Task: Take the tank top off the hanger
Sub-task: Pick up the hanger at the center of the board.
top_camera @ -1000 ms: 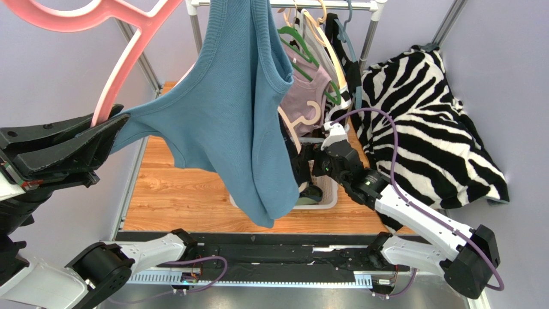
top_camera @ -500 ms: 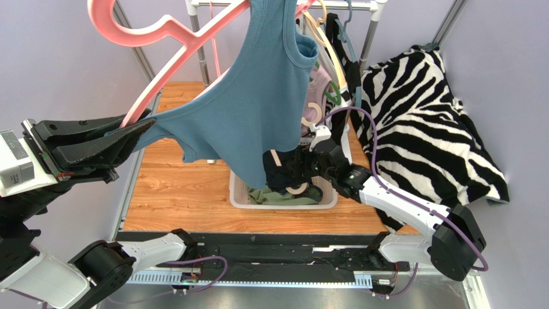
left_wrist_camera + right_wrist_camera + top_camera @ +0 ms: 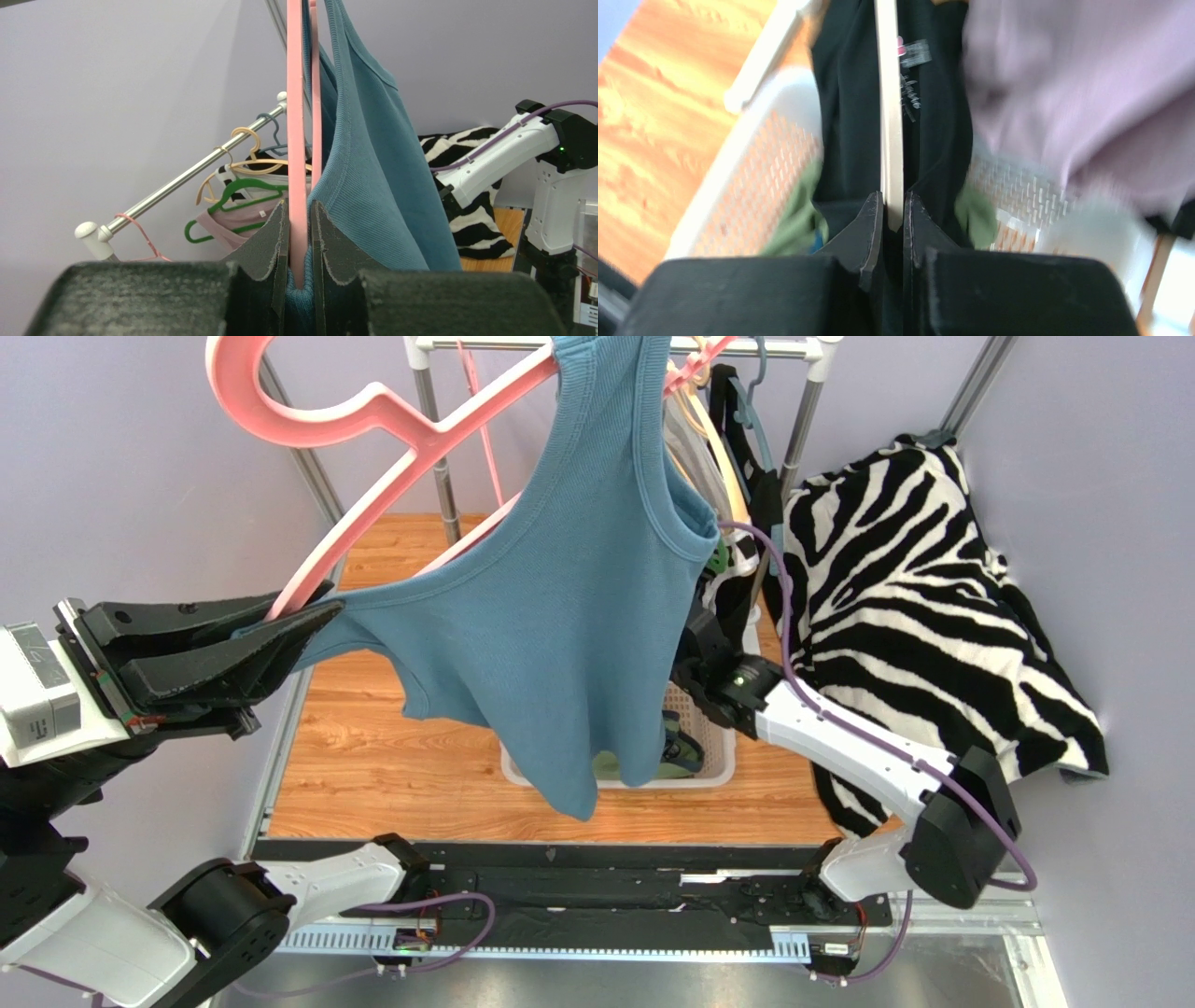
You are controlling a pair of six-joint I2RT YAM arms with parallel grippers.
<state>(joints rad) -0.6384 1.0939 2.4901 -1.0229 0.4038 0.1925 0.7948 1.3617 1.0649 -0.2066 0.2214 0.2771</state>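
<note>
Left gripper (image 3: pixel 299 210) pinches pink hanger (image 3: pixel 297 105) bearing tank top (image 3: pixel 379 175)

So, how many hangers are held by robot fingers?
2: the pink hanger in the left fingers, the cream hanger in the right fingers. Others hang on the rail.

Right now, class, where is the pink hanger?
The pink hanger runs diagonally across the top view's upper left, its lower end pinched in the left tool, the blue tank top hanging from it.
</note>
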